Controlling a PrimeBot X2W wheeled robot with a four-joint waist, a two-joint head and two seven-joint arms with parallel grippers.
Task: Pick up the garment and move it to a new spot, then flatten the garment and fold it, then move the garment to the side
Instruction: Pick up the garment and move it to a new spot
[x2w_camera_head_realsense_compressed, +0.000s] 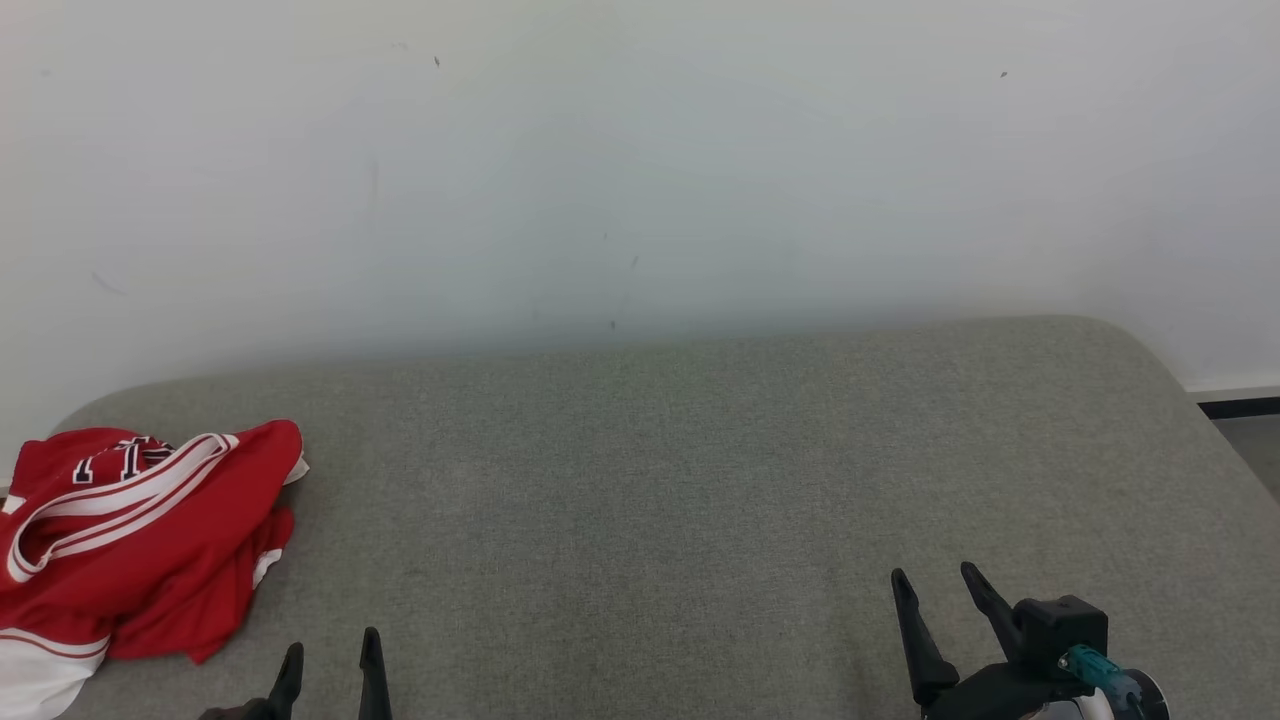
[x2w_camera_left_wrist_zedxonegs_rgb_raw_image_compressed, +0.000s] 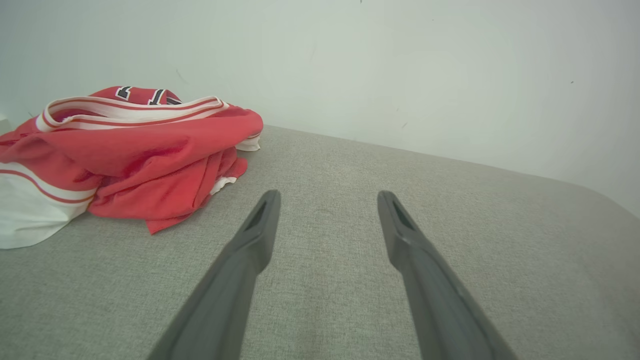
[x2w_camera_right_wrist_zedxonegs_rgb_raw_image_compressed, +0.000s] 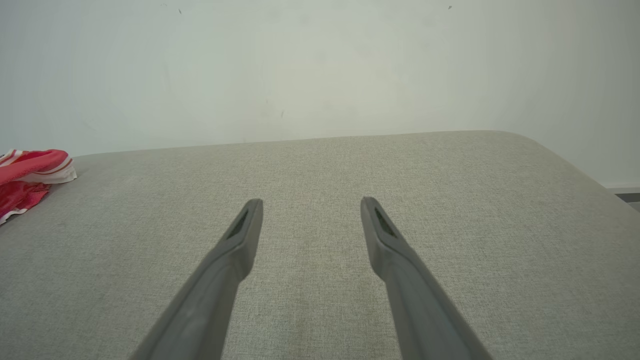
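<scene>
step: pre-pickup | garment (x2w_camera_head_realsense_compressed: 140, 540) crumpled, lower left of frame | L gripper (x2w_camera_head_realsense_compressed: 330, 660) & R gripper (x2w_camera_head_realsense_compressed: 935, 585) both agape, empty | next: L reaches left to grab

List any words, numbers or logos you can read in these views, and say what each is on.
Red garment: dark, white-edged characters on its top fold, creased and partly hidden; they cannot be read.
No other text, label or sign is legible.
</scene>
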